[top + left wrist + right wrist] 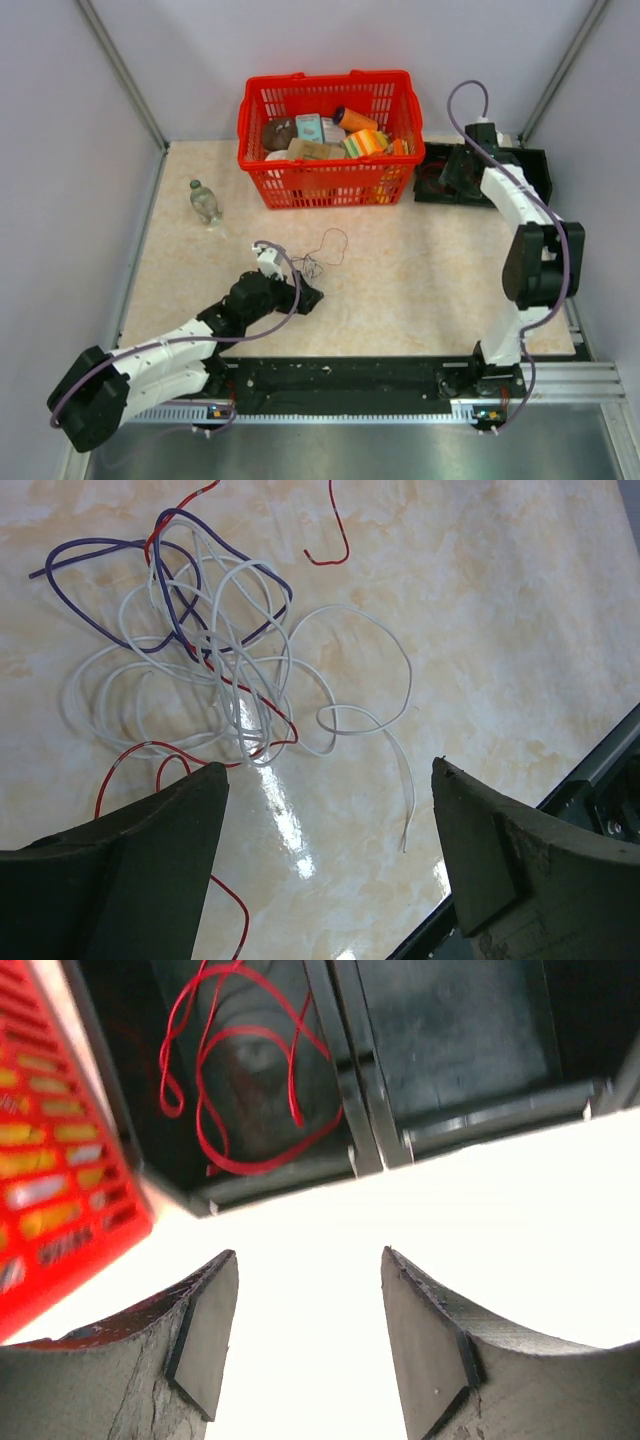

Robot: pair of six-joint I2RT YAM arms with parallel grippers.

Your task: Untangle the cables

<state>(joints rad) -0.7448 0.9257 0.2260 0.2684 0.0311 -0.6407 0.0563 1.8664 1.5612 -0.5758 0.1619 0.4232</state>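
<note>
Cables (318,258) lie in a loose tangle on the table (420,280), in front of the red basket (328,140) on the side nearer the arm bases. In the left wrist view the tangle (210,650) is made of thin white, purple and red strands looped over one another, with one white end trailing free.

The tabletop is a glossy beige with a marbled pattern. Plain grey walls with slim metal posts close it in to the left, right and behind the basket.

Left of the basket and a little nearer the arms stands a small clear bottle (205,202); any label on it is too small to read. The left gripper (306,297) sits low over the table just on the near side of the tangle. Its jaws are spread wide with nothing between them, and the wires lie just beyond its fingertips (190,810).

The basket holds boxes and packets in teal, tan and orange, a dark brown rounded item and an orange cylinder; their printing cannot be read.

Touching the basket's right side is a black compartmented tray (530,165). One red cable (240,1090) lies looped in the compartment nearest the basket. The right gripper (452,172) hangs over this tray, jaws parted and holding nothing.
</note>
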